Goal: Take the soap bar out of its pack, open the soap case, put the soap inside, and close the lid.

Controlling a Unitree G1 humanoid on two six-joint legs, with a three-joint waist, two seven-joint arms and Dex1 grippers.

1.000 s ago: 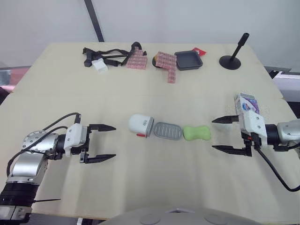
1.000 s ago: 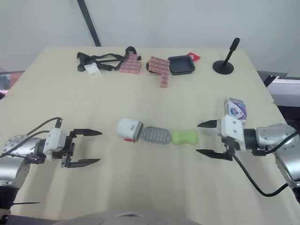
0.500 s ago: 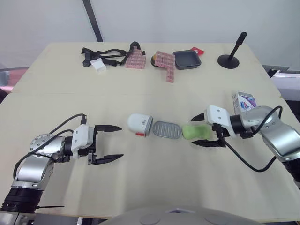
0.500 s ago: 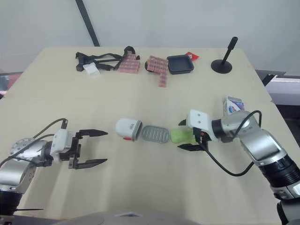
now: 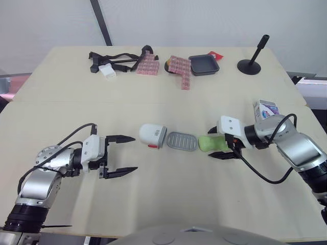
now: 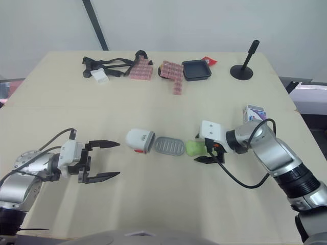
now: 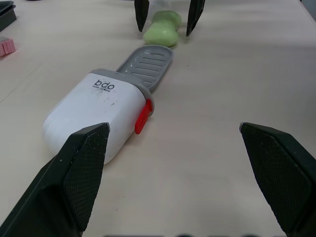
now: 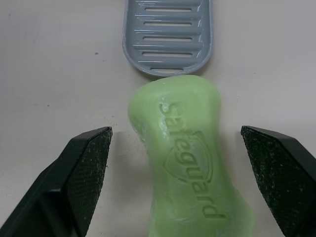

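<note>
**Right claw straddles the bare soap, case lies open**

Head view: green soap bar (image 5: 214, 143) lies unwrapped on the table (image 5: 168, 204), just right of the grey case tray (image 5: 182, 142). White case cover (image 5: 153, 135) lies on its side at the tray's left end. Right gripper (image 5: 210, 144) has its fingers spread, one on each side of the soap. Left gripper (image 5: 134, 153) is also spread wide, left of the cover and apart from it, pointing at it. Soap pack (image 5: 266, 109) stands near the right table edge, behind the right arm.

Left wrist view: white cover (image 7: 94, 113) lies close in, with a red latch (image 7: 142, 114) on its rim. The tray (image 7: 145, 66) sticks out of it toward the soap (image 7: 163, 28). The two black fingers (image 7: 141, 12) of the other arm flank the soap.

Right wrist view: the soap (image 8: 190, 163) sits between the parted fingers (image 8: 89, 163), with a gap on both sides and neither pad touching it. "Safeguard" is embossed on top. Its far end meets the tray (image 8: 168, 34); cannot tell whether they touch
</note>
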